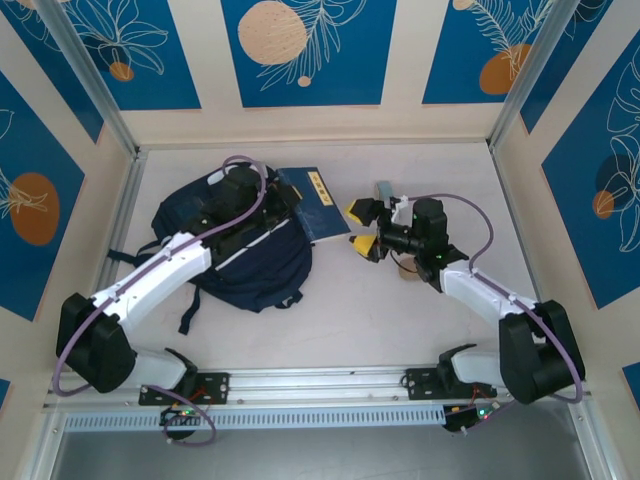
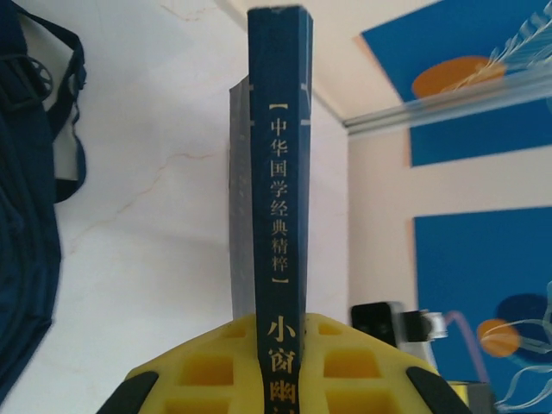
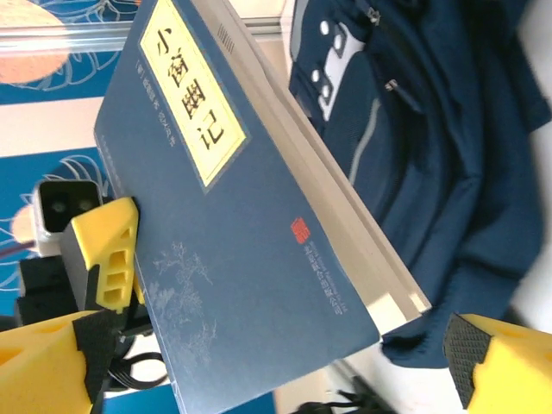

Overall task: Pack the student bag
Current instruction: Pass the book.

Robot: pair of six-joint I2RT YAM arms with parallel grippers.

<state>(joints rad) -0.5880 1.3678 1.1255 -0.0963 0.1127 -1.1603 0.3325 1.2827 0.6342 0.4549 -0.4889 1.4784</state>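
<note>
The left arm reaches across the student bag (image 1: 250, 278), left pincer (image 2: 285, 366) clenched on the book (image 2: 280, 216). Right of the bag, the right pincer (image 1: 362, 227) hangs released, its wrist view showing the book's front cover.

On my feed I see a pale desk (image 1: 390, 320), its top faintly veined like marble, boxed in on three sides. The cream back wall (image 1: 400, 60) carries blue panels (image 1: 305, 70) with white leaf outlines and a peach disc (image 1: 272, 32); the side walls (image 1: 40, 120) match. Silvery posts (image 1: 88, 75) stand in the back corners, and a metal rail (image 1: 320, 381) runs along the near edge. The light is even and soft.
</note>
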